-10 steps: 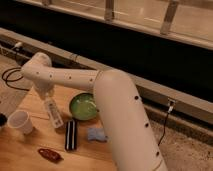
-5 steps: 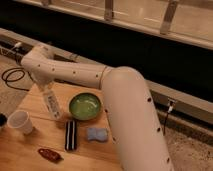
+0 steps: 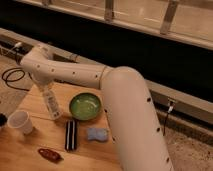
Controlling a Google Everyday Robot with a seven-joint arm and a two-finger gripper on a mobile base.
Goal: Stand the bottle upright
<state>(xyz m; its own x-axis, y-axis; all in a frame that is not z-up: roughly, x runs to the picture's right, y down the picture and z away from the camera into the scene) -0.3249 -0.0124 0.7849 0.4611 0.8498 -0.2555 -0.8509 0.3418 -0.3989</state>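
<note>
Camera view: the arm (image 3: 100,80) reaches left across the table (image 3: 35,102), and the gripper (image 3: 44,90) is clamped on the bottle (image 3: 51,104), which hangs nearly upright, slightly tilted, over the wood. The cup (image 3: 21,121) sits to its left near the table edge, the green bowl (image 3: 85,106) right. Nearer lie the black bar (image 3: 71,134), blue sponge (image 3: 97,133) and a red object (image 3: 49,154). Open wood lies behind the bottle.

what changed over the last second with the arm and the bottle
The arm's wrist swung up and toward the back of the table, and the gripper, shut on the bottle, raised it nearer upright. The green bowl, white cup and black bar stayed put.
</note>
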